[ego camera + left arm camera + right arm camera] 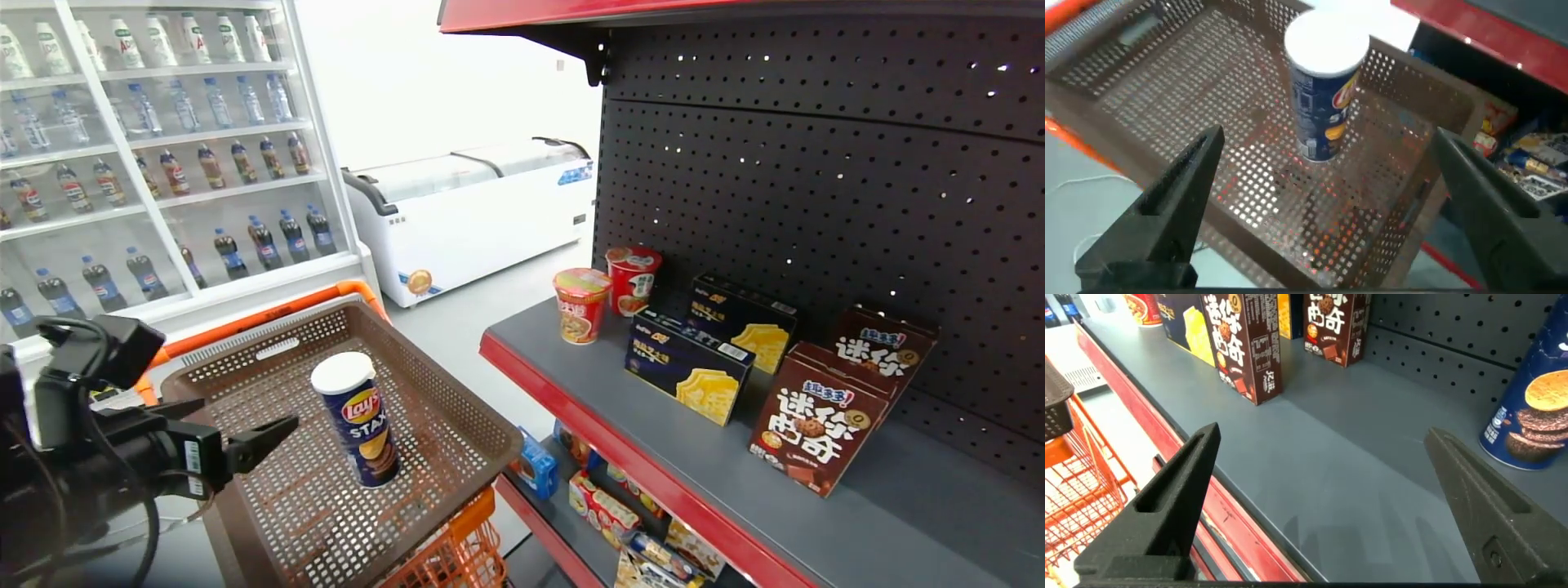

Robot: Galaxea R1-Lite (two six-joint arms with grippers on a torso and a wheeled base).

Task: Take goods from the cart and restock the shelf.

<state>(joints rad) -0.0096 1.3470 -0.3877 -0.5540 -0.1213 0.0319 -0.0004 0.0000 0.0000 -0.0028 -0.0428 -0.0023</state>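
Note:
A dark blue chips can with a white lid stands upright in the brown mesh basket on top of the orange cart. My left gripper is open at the basket's near left side, level with the can and short of it. In the left wrist view the can stands ahead of the open left gripper, outside the fingers. My right gripper hangs open over a bare stretch of the grey shelf board, holding nothing. Another blue can stands on the shelf beside it.
The shelf has a red front edge and a black pegboard back. On it stand two cup noodles, two dark blue boxes and brown biscuit boxes. Packets fill the lower shelf. Drink coolers and a chest freezer stand behind.

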